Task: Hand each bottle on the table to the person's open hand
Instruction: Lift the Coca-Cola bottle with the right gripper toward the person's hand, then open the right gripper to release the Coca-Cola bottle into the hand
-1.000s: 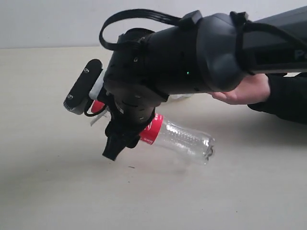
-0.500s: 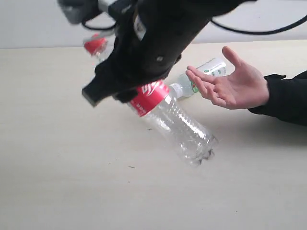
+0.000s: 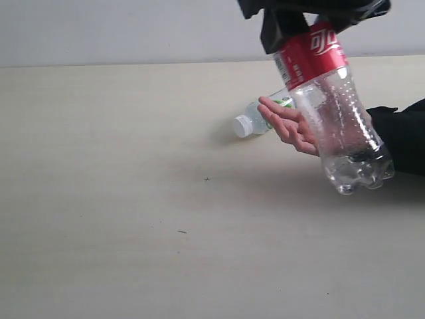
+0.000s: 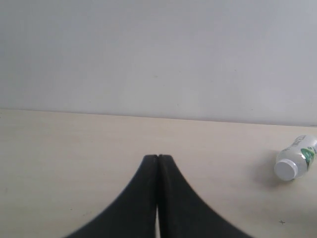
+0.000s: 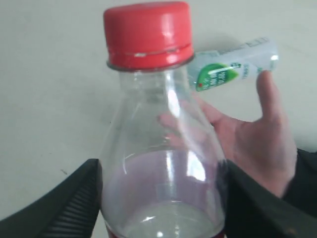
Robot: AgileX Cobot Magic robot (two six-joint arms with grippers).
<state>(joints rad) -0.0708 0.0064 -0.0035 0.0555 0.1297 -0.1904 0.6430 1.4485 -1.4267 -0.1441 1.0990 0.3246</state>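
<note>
Above the person's open hand (image 3: 292, 126), my right claw (image 3: 312, 26) is clamped on the red-labelled bottle (image 3: 335, 113). The jaws squeeze it from both sides at the label; the right wrist view shows a black finger (image 5: 69, 213) on each flank and the red cap (image 5: 147, 34) pointing away. The bottle hangs tilted, its clear base low, in front of the palm and the black sleeve (image 3: 408, 133); whether it touches the skin I cannot tell. My left claw (image 4: 157, 159) is pressed closed on nothing, well above the table (image 3: 99, 199) and well apart from the handover. The green-labelled bottle (image 3: 259, 119) lies on its side on the table just behind the person's fingers, waiting its turn. I judge the step in hand to be the delivery itself: the lift is done, the release is not. To do it well I should bring the base down slowly until the body rests across the palm rather than on the fingertips. I should hold it level so it cannot roll off toward the table, and part my jaws only once the fingers can close round it. Opening early, with the bottle slanted like this, would likely tip it off the hand.
</note>
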